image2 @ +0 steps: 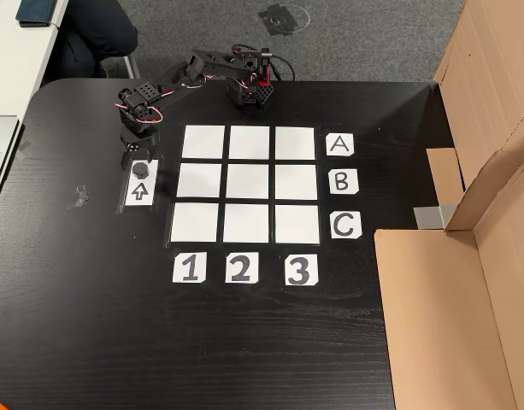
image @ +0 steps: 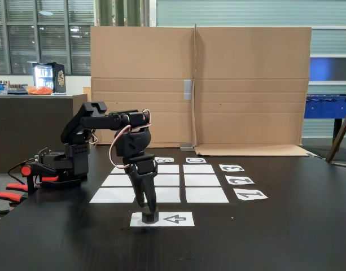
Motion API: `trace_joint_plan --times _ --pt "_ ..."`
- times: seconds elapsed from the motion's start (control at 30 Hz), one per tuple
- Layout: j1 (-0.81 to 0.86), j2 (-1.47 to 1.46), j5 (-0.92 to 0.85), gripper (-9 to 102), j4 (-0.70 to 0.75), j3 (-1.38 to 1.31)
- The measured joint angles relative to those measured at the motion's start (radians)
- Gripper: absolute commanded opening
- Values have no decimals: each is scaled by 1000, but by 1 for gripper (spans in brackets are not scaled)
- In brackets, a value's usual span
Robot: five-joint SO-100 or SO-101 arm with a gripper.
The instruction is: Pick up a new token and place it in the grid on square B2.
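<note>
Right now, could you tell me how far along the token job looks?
Early stage. Nothing is placed: the grid has all nine squares bare, including square B2. The gripper is down over the token, which sits on the arrow sheet; whether it grips is unclear. Lifting and placing remain.

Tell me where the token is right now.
The token sits on the arrow sheet, left of the grid in the top-down fixed view, directly below the gripper.
</note>
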Motion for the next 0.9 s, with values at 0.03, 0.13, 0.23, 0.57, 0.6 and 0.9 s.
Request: trace_joint_plan --times 0.03,0.13,0.23,0.57,0.6,0.9 --pt "0 0 0 29 0 0" --pt "0 -8 0 29 0 0" --pt "0 -9 0 29 0 0" --pt "0 -46 0 29 0 -37" --pt "0 -46 0 29 0 -40" --pt "0 -66 0 29 -18 -43"
